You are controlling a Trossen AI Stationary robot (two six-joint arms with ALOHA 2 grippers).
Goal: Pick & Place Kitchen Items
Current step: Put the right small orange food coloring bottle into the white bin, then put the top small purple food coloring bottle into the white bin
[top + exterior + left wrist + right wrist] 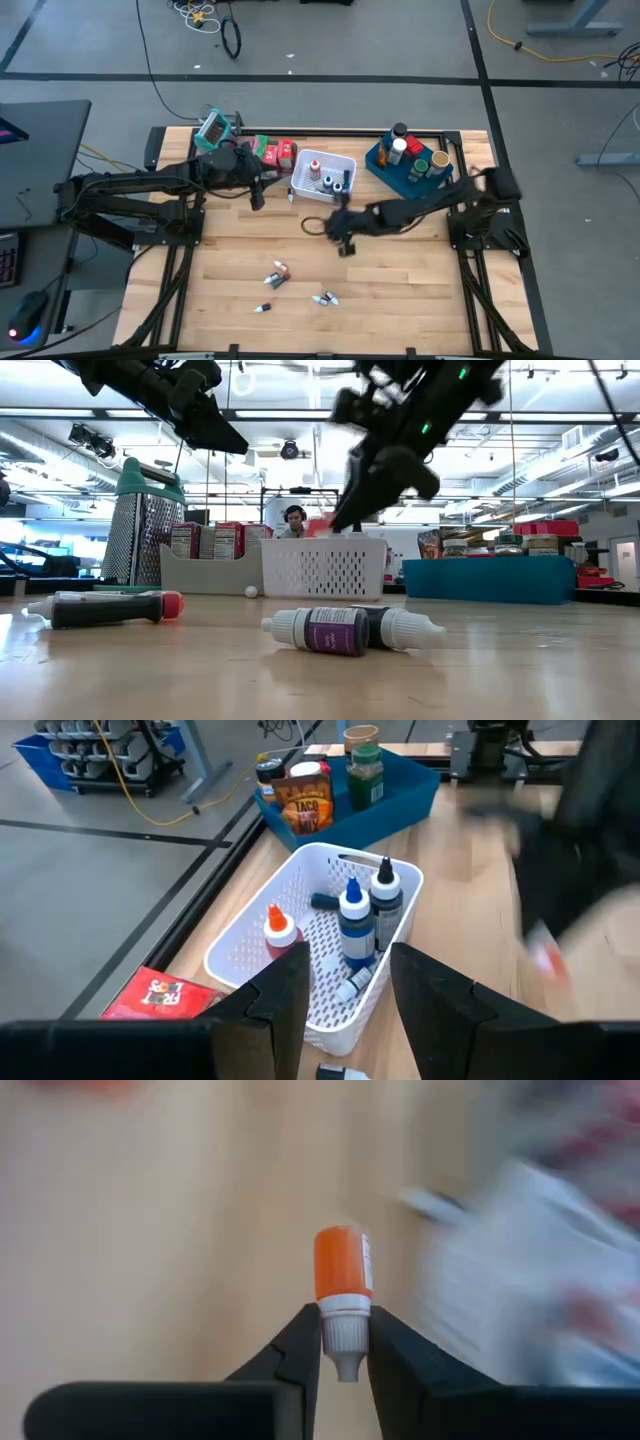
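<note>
Table point(400, 290), then white mesh basket point(322, 175) at its back, between both arms. Right gripper point(345, 1342) clenched on white-capped orange bottle point(342, 1285) by the neck only, raised over the boards just in front of the basket — may pivot or slip out, missing the rim. Left gripper point(345, 982) released, empty, hovering beside the basket — collision risk. Loose bottles point(277, 276) near the front edge.

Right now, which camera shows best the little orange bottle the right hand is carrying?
The right wrist view: the orange bottle stands sharp, pinched at its white neck by the right hand. In the high view that hand hides it; the low and left wrist views show only blur there.
</note>
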